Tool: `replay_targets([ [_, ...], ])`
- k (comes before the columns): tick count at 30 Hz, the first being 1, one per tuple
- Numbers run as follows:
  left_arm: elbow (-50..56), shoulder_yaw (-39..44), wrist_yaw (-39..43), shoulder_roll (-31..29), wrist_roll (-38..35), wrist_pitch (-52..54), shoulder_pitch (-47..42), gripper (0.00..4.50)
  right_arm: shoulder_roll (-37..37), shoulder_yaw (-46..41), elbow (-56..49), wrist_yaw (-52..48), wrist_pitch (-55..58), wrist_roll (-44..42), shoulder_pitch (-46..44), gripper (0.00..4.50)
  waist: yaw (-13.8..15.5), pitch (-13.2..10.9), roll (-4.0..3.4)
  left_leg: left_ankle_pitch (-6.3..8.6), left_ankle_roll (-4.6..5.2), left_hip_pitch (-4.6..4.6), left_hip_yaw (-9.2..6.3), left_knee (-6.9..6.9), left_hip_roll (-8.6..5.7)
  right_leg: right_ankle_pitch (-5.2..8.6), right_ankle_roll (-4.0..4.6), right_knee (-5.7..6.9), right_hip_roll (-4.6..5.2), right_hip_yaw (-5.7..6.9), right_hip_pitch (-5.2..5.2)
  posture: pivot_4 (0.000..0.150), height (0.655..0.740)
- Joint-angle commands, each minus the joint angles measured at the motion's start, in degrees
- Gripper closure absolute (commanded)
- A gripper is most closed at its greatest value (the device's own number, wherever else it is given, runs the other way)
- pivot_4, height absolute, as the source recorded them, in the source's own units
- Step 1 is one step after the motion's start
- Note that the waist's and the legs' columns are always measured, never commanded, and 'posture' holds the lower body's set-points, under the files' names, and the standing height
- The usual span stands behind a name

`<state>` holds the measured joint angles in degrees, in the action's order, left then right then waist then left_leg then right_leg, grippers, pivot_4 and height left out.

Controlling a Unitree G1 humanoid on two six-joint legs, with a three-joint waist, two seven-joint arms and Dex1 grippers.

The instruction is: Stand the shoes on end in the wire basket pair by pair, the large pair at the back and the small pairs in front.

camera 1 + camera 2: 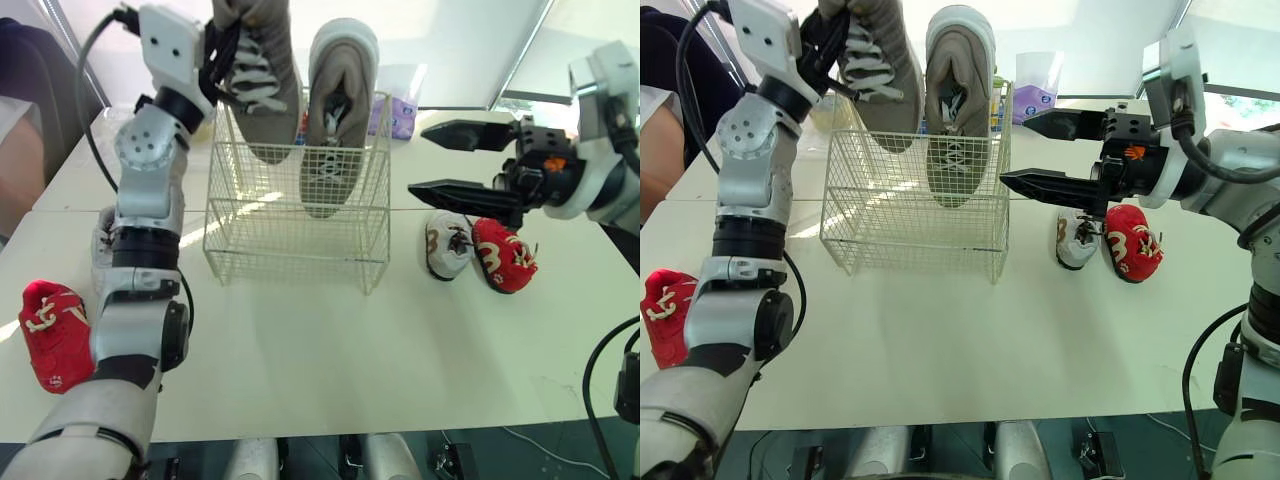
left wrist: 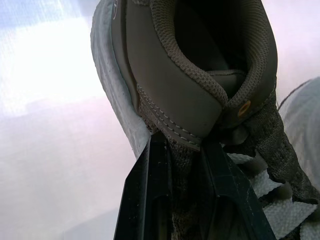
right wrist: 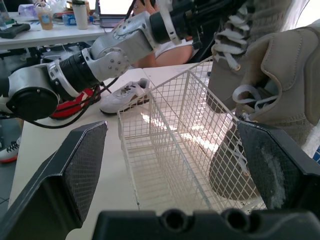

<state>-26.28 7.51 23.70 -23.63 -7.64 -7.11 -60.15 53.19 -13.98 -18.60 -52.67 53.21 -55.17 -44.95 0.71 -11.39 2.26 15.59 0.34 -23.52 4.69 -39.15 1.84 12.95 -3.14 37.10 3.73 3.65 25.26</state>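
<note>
Table (image 1: 300, 370): white, two tops butted together, the seam running left to right across the middle.
Packet (image 1: 1036, 102): purple and white, on the far side of the table, right of centre.
Person (image 1: 660, 130): seated at the far left, dark sleeve, one bare leg near the table's corner.
Second desk (image 3: 45, 37): white, beyond the table's left end. It carries a lidded cup (image 3: 80, 13), a labelled jar (image 3: 44, 16), a laptop (image 3: 112, 9) and a flat dark item (image 3: 14, 31).
Cable (image 1: 535, 440): pale, on the floor, near right.

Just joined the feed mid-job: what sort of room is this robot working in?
Probably an office or lab workspace: a plain white table, a further desk carrying cups and a laptop, and a person beside the table.
</note>
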Motion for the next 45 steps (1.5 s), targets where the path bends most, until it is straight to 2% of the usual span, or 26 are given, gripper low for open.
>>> replay_targets([
  [1, 7.02, 0.16, -0.92, -1.21, 0.37, 3.16, 2.62, 4.43, -0.53, -0.25, 0.27, -0.46, -1.99, 0.46, -0.57, 0.00, 0.00, 0.00, 0.00, 0.00, 0.00, 0.00, 0.00, -0.01, 0.00, 0.00, 0.00, 0.02, 0.00, 0.00, 0.00, 0.150, 0.7400],
  [5, 12.25, -0.32, -1.21, -1.28, 0.38, 6.54, 6.79, 4.43, -1.59, 1.10, 1.51, -1.15, -3.46, 1.46, -0.83, 0.00, -0.03, 0.01, -0.01, 0.00, 0.00, 0.03, 0.00, 0.00, 0.01, 0.00, 0.00, 0.01, 0.00, -0.03, -0.02, 0.150, 0.7400],
  [11, 18.11, 1.15, -0.44, -2.77, -1.55, 12.35, 8.42, 1.52, -3.06, 2.77, 2.89, -2.22, -5.04, 2.71, -1.30, 0.00, -0.02, 0.01, -0.01, 0.00, 0.00, 0.03, 0.00, 0.00, 0.00, 0.00, 0.00, 0.01, -0.01, -0.02, -0.03, 0.150, 0.7400],
  [16, 25.81, 2.18, 0.14, -4.71, -3.50, 18.68, 11.08, 1.52, -3.63, 3.55, 3.31, -2.90, -5.86, 3.51, -1.05, 0.00, -0.05, 0.00, -0.01, 0.00, 0.00, 0.03, -0.01, 0.00, 0.01, 0.00, 0.00, 0.00, -0.01, -0.03, -0.03, 0.150, 0.7400],
  [21, 41.79, 6.35, -1.36, -7.59, -10.14, 34.37, 19.39, 1.52, -4.62, 4.17, 4.17, -3.40, -6.79, 4.13, -0.89, 0.00, -0.55, 0.00, -0.02, 0.00, 0.00, 0.05, -0.01, 0.03, 0.06, 0.00, 0.00, 0.00, 0.02, -0.08, -0.02, 0.150, 0.7400],
  [26, 47.86, 9.93, -4.24, -8.06, -13.33, 41.70, 22.48, 1.52, -5.72, 5.02, 5.53, -4.27, -7.42, 5.15, -1.21, 0.00, 0.04, 0.00, -0.02, -0.02, -0.03, 0.06, -0.07, 0.00, 0.05, 0.00, 0.01, 0.01, -0.04, -0.07, -0.06, 0.150, 0.7400],
  [28, 49.74, 14.35, -4.86, -8.56, -18.64, 47.00, 21.74, 1.52, -5.78, 4.95, 5.88, -4.41, -6.57, 4.79, -1.02, 0.00, 0.02, 0.00, -0.02, -0.01, -0.03, 0.05, -0.07, -0.01, 0.01, 0.00, 0.01, 0.01, -0.03, -0.08, -0.08, 0.150, 0.7400],
  [31, 50.74, 22.43, -3.16, -11.04, -31.14, 55.67, 20.35, 0.74, -6.13, 4.48, 6.66, -3.27, -6.25, 5.06, -0.48, 0.00, -0.08, 0.00, -0.02, -0.01, -0.03, 0.05, -0.07, -0.01, 0.02, 0.00, 0.01, -0.01, -0.01, -0.08, -0.08, 0.150, 0.7400],
  [32, 50.81, 24.69, -2.34, -12.30, -35.48, 58.70, 20.45, 0.20, -6.16, 4.31, 7.18, -2.61, -6.25, 5.51, -0.41, 0.00, -0.11, 0.00, -0.02, -0.01, -0.03, 0.05, -0.08, -0.01, 0.03, 0.00, 0.01, -0.01, 0.00, -0.08, -0.08, 0.150, 0.7400],
  [33, 51.03, 26.51, -1.44, -13.69, -39.84, 61.83, 21.16, 0.03, -5.74, 4.11, 7.39, -2.88, -6.21, 5.64, -0.04, 0.00, -0.18, 0.00, -0.02, -0.01, -0.03, 0.05, -0.10, -0.01, 0.03, 0.01, 0.01, 0.00, -0.01, -0.08, -0.07, 0.150, 0.7400],
  [35, 53.60, 29.39, 2.18, -16.80, -50.17, 67.76, 26.07, 0.03, -4.85, 2.07, 8.51, -1.38, -4.36, 4.82, 1.04, 0.00, -0.40, 0.01, -0.05, -0.02, -0.04, 0.06, -0.10, 0.01, 0.04, 0.01, 0.01, 0.00, -0.02, -0.07, -0.07, 0.150, 0.7400],
  [37, 58.16, 30.69, 4.67, -18.71, -57.36, 70.61, 33.71, 0.03, -3.42, -0.44, 9.80, 0.73, -3.57, 6.08, 4.83, 0.00, -0.30, 0.02, -0.06, -0.02, -0.05, 0.10, -0.07, 0.01, 0.03, 0.01, 0.01, -0.01, 0.03, -0.08, -0.10, 0.150, 0.7400],
  [40, 62.37, 30.94, 3.18, -17.40, -66.47, 70.72, 42.96, 0.03, -3.43, -5.16, 7.92, 3.37, -3.29, 6.33, 14.58, 0.00, 0.24, 0.03, -0.04, -0.02, -0.06, 0.13, -0.14, 0.00, 0.00, 0.02, 0.02, -0.10, 0.11, -0.07, -0.23, 0.150, 0.7400],
  [42, 66.06, 27.06, 1.77, -16.55, -68.61, 69.43, 46.55, 0.03, -6.35, -8.60, 4.90, 7.39, -3.96, 5.43, 20.04, 0.00, 0.32, 0.04, -0.03, -0.02, -0.06, 0.15, -0.23, -0.02, -0.01, 0.03, 0.04, -0.15, 0.12, -0.07, -0.33, 0.150, 0.7400],
  [45, 70.02, 19.18, -0.01, -13.79, -66.48, 66.04, 47.30, 0.03, -12.12, -6.22, -4.75, 15.41, -13.28, 15.28, 29.33, 0.00, 0.07, 0.10, -0.22, -0.02, -0.07, 0.24, -0.19, -0.03, -0.01, 0.08, 0.13, -0.14, 0.10, -0.13, -0.40, 0.150, 0.7400],
])
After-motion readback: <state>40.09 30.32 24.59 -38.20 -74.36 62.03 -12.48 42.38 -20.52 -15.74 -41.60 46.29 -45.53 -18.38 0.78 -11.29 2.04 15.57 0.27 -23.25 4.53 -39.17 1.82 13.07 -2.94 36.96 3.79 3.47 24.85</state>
